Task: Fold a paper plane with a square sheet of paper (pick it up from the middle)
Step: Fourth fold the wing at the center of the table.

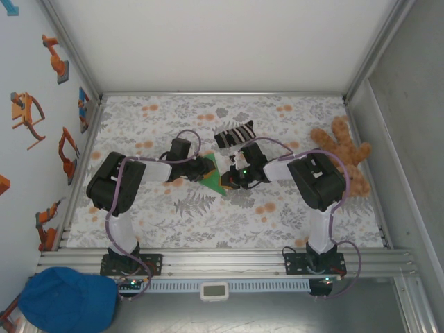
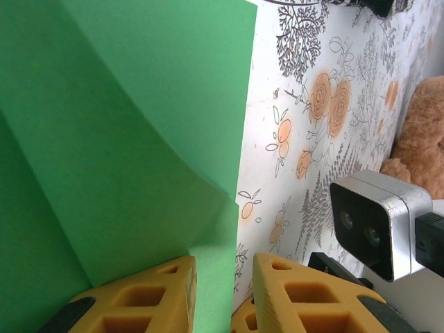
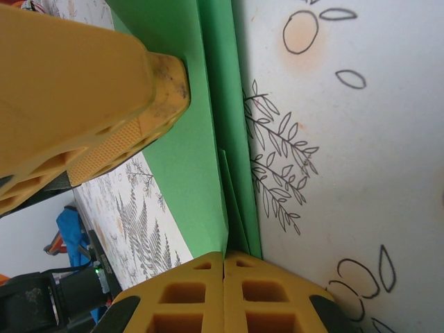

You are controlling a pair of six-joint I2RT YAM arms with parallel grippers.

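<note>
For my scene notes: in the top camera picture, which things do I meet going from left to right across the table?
left gripper → green paper → right gripper → teddy bear. The striped sock lies farther back, above the paper and the right gripper, so I leave it out of the order.

tbl (image 1: 208, 215): floral cloth | on it: sock (image 1: 234, 133), teddy (image 1: 345, 156)

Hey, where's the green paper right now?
In the top view the green paper sits mid-table between the two tools, just below the striped sock. The right tool is shut on its edge.
</note>
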